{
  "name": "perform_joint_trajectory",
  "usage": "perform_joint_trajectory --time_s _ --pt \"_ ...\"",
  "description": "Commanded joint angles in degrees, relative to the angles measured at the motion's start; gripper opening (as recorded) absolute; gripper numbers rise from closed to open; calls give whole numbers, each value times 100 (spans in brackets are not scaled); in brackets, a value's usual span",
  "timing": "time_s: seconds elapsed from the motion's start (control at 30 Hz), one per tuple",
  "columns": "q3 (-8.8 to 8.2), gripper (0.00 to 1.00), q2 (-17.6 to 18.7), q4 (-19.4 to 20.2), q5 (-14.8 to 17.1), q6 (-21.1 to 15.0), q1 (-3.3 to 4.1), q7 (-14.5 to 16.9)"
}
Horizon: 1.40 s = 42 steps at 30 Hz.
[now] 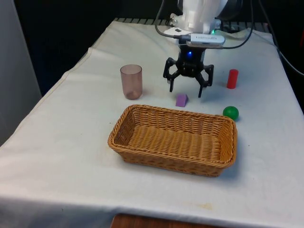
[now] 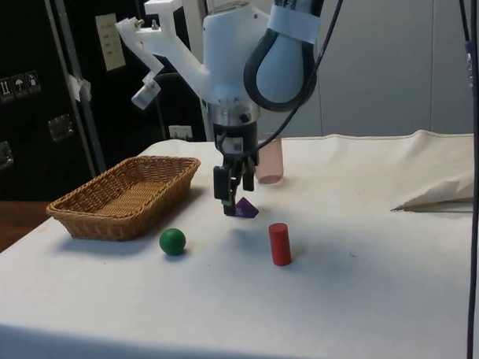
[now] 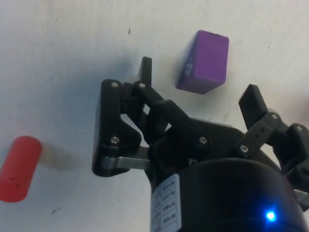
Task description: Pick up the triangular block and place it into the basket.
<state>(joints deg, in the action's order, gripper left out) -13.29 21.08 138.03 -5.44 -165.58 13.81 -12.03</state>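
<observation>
The white-clothed tabletop [image 1: 71, 156] carries a wicker basket [image 1: 137, 137], purple triangular block [image 1: 181, 100], green ball [image 1: 231, 112], red cylinder [image 1: 232, 79] and pinkish cup [image 1: 131, 81].

The triangular block [image 1: 181, 99] is purple, the cylinder [image 1: 232, 79] red, the ball [image 1: 231, 112] green. The woven basket [image 1: 142, 114] is tan wicker, the cup [image 1: 131, 81] translucent pinkish-brown, the bench [image 1: 71, 142] cloth white, the end effector [image 1: 185, 90] black.

One camera faces me across the woven wicker basket [image 1: 173, 140], which sits nearest its lens, with my pincer [image 1: 185, 92] beyond the basket. A second looks from the table's side, putting that basket [image 2: 126, 195] off toward dark cabinets. Both share the basket and the small purple triangular block [image 1: 181, 100] behind it. My wrist camera stares straight down, close over that block [image 3: 203, 62].
</observation>
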Motion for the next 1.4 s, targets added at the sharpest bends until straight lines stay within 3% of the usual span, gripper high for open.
perform_joint_trajectory --time_s 0.0,0.07,0.13,0.17,0.33,0.37,0.43,0.97,1.37 --pt "23 95 46 -17 34 -74 -11 -11" --pt "23 90 52 -23 29 -74 -11 -11" --pt "23 80 63 -29 29 -74 -11 -23" --pt "23 69 74 -34 29 -74 -11 -29" --pt "0 45 69 -46 0 -6 0 -29" --pt "17 45 92 -46 23 -74 -6 -34" --pt "17 33 97 -52 23 -80 -6 -40" --pt "-11 33 -11 -103 0 52 0 -29" --pt "-69 33 -653 -183 -63 745 23 -63"
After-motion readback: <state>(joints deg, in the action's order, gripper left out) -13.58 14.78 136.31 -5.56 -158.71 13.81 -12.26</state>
